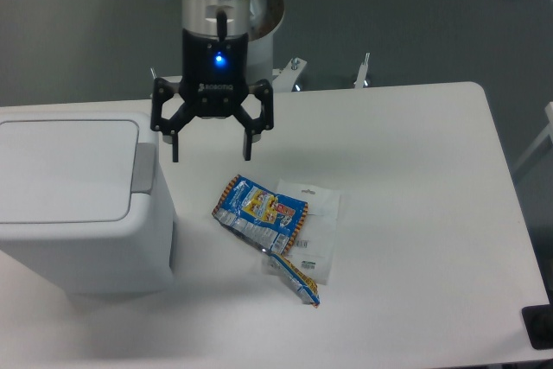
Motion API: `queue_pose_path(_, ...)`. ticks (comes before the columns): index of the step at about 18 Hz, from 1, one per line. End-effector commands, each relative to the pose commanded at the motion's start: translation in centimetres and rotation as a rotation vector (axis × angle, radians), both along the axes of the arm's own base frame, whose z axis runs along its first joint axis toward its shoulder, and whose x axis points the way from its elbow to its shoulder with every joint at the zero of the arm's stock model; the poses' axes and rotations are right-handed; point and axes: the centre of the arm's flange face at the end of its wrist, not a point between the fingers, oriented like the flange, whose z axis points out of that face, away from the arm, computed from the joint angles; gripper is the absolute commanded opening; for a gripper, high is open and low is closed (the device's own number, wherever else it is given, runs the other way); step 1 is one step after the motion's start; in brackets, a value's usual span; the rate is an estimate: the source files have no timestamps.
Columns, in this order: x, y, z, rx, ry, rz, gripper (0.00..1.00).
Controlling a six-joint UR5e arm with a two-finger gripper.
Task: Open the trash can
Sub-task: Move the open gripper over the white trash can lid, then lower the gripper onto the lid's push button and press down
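Only 1 fixed camera looks down steeply from high in front, facing the robot base across the white table [415, 170]

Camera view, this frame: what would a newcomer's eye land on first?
Probably the gripper, its blue light glowing, hanging open above the white table just right of the trash can. The big white trash can fills the left side, lid shut, its grey push tab facing the gripper. Next come the colourful snack wrappers lying mid-table.
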Motion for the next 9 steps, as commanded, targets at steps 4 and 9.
queue_pose_path(4, 1.1, 1.1, -1.2, -0.017, -0.013, -0.028, 1.0)
queue_pose_path(9, 1.3, 1.4, -1.7, -0.023, -0.017, -0.037, 1.0)
